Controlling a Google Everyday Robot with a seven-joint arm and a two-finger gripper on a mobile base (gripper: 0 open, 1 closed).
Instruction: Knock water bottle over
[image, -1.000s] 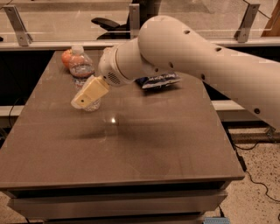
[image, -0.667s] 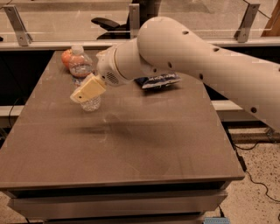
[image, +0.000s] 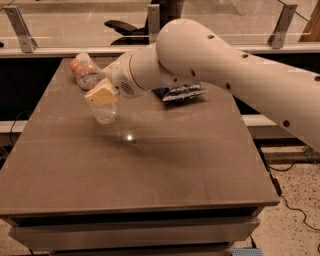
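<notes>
Cream-coloured and blunt, the gripper (image: 102, 95) hangs low over the far left part of the brown table (image: 150, 170), tilted down and to the left from the thick white arm (image: 210, 60) that reaches in from the right. Whether it is wide, narrow or holding anything cannot be told from this angle. Directly beneath it a clear ribbed shape (image: 105, 113) reaches down to the tabletop; it is the lower part of the water bottle.

Just behind the gripper and a little to its left leans the water bottle (image: 89, 76), close to it, though contact cannot be judged. The bottle is tilted: its long axis leans, its white cap (image: 83, 58) points up and to the left and its base is below the gripper, well in front of the table's far edge. An orange fruit (image: 74, 65) sits against the bottle's far left side, its colour tinting the clear plastic.

To the gripper's right, past the wrist and partly hidden under the arm, a blue chip bag (image: 181, 92) lies flat on the table, well apart from the bottle.
</notes>
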